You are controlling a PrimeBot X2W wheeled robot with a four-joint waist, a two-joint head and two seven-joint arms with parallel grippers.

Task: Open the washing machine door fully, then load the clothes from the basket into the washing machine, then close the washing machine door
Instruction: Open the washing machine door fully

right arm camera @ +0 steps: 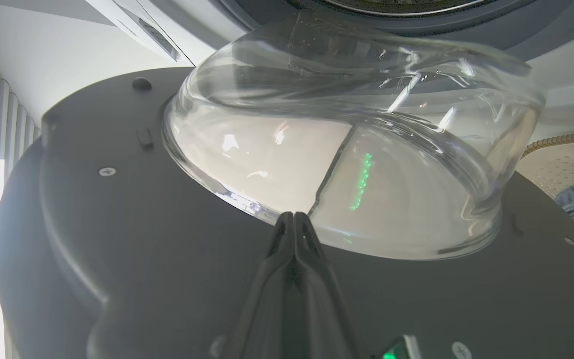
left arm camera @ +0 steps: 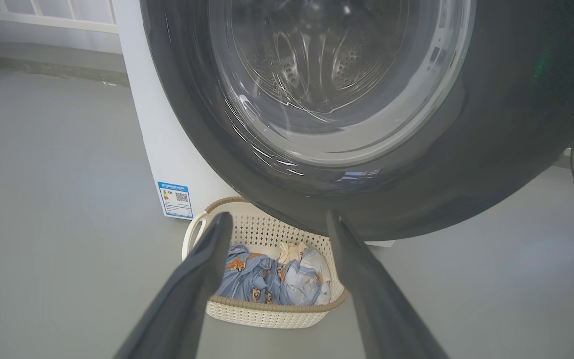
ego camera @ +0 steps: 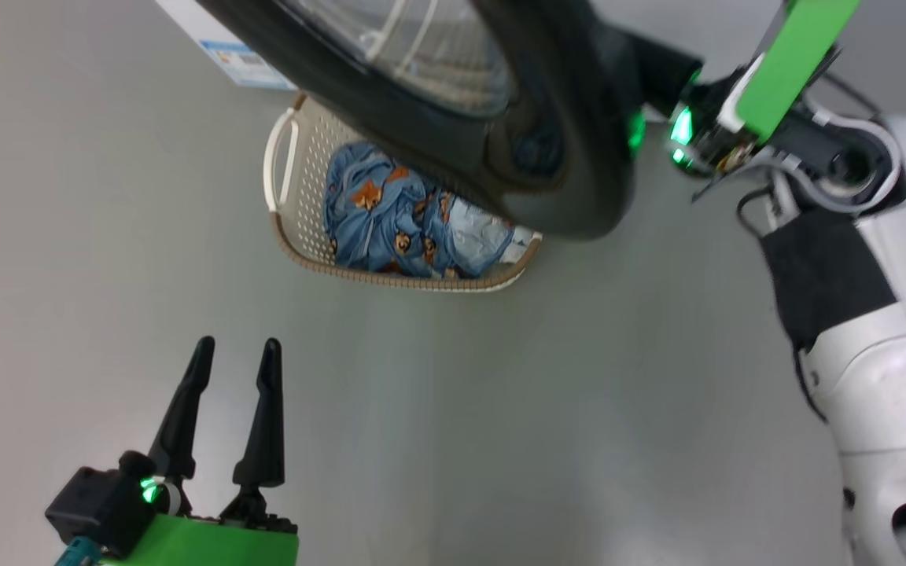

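- Fingers (ego camera: 182, 409) of left gripper (ego camera: 237, 347) spread wide, nothing between them; low at left in head view, over grey floor (ego camera: 500, 409), well apart from basket (ego camera: 303, 181).
- White corner of washing machine (left arm camera: 167, 124), blue sticker (left arm camera: 175, 199) low on its front, just left of basket in left wrist view.
- Basket standing on floor before washing machine, white handle (ego camera: 280, 157) at its left end; far part hidden under washing machine door (ego camera: 571, 165) in head view.
- Clothes (ego camera: 390, 216) heaped inside basket: blue fabric with orange-brown animal figures, pale blue and cream pieces toward right end.
- Washing machine door standing out from machine front, black rim overhanging basket in head view; perforated drum (left arm camera: 317, 60) visible through its glass from left wrist view; extent of opening not determinable.
- Glass bowl (right arm camera: 347, 149) bulging from door's dark inner face, in right wrist view.
- Right gripper (right arm camera: 294, 215) with fingers pressed together, gripping nothing, tips at foot of glass bowl; contact with door not determinable.
- Pale right forearm (ego camera: 878, 377) at far right of head view, green-lit wrist just beside door rim.
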